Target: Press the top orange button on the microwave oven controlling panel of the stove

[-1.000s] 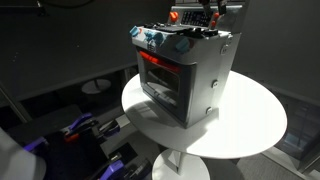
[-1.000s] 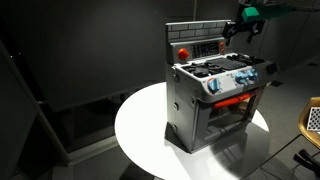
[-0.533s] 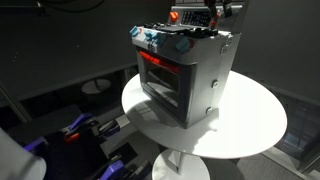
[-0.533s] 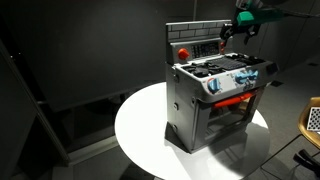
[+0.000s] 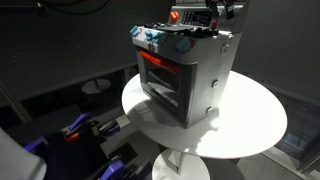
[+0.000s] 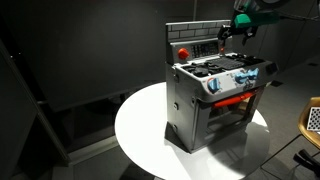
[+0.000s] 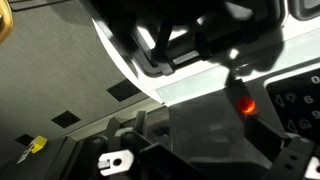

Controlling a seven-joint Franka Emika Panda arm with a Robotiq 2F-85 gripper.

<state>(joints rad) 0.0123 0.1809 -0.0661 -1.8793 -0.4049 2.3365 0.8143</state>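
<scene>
Orange button [image 7: 243, 102] glows on the back panel [image 6: 205, 40] of the stove [image 6: 182, 110] on the round counter [image 6: 140, 125], and the hand [image 6: 230, 34], squeezed or loose I cannot tell, hangs so near that a small slip could poke the wrong button.

Looks like a robotics lab rather than a real kitchen: plain dark walls [image 6: 80, 60] all around, 1 toy stove [image 5: 180, 75] parked on a round white tabletop [image 5: 250, 125], and some blue and purple gear [image 5: 85, 130] down by the floor.
</scene>
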